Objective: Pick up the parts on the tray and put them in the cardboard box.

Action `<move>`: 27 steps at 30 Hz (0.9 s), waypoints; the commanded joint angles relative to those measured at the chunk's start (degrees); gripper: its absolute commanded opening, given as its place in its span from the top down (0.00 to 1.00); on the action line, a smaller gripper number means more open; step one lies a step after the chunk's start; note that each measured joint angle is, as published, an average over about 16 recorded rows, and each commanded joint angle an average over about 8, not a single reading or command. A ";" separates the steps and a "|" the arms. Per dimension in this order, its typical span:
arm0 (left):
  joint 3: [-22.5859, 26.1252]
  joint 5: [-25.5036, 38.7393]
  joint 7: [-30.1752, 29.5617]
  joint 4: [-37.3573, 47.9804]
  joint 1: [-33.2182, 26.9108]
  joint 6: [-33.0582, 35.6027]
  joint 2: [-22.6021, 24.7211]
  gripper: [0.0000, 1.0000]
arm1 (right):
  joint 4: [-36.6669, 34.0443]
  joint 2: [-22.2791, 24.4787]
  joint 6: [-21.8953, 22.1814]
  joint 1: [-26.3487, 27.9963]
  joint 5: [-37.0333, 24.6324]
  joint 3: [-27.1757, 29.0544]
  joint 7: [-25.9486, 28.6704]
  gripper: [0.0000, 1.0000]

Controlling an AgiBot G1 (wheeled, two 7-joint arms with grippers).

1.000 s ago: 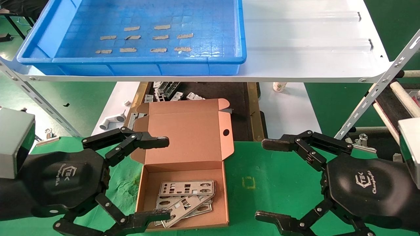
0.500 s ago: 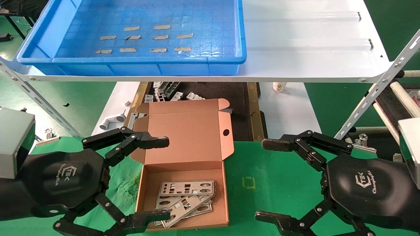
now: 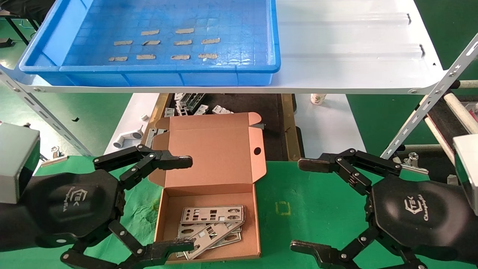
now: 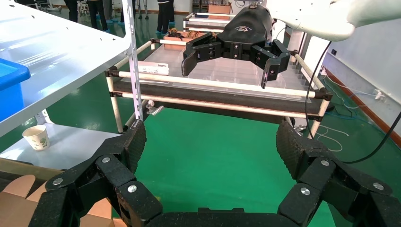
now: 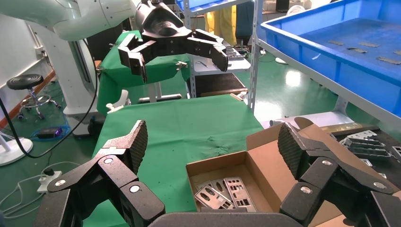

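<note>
The blue tray (image 3: 239, 69) sits on the white shelf and holds only tan tape strips; no parts lie in it. The open cardboard box (image 3: 209, 254) stands on the green table with several silver punched plates (image 3: 213, 215) stacked inside, also seen in the right wrist view (image 5: 235, 190). My left gripper (image 3: 186, 203) is open and empty, straddling the box's left side. My right gripper (image 3: 304, 205) is open and empty to the right of the box. In the left wrist view my left gripper (image 4: 210, 142) is over bare green cloth. In the right wrist view my right gripper (image 5: 210, 142) faces the box (image 5: 217, 163).
Small grey brackets (image 3: 194, 104) lie on a dark surface behind the box. A white pipe fitting (image 3: 127, 139) and a paper cup (image 3: 318, 98) sit on the lower white surface. Shelf struts (image 3: 429, 101) slant at both sides. A yellow square mark (image 3: 282, 208) is on the cloth.
</note>
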 commanded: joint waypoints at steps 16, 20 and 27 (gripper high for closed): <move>0.00 0.00 0.00 0.00 0.00 0.00 0.00 0.00 | 0.00 0.00 0.00 0.00 0.00 0.00 0.00 0.00; 0.00 0.00 0.00 0.00 0.00 0.00 0.00 0.00 | 0.00 0.00 0.00 0.00 0.00 0.00 0.00 0.00; 0.00 0.00 0.00 0.00 0.00 0.00 0.00 0.00 | 0.00 0.00 0.00 0.00 0.00 0.00 0.00 0.00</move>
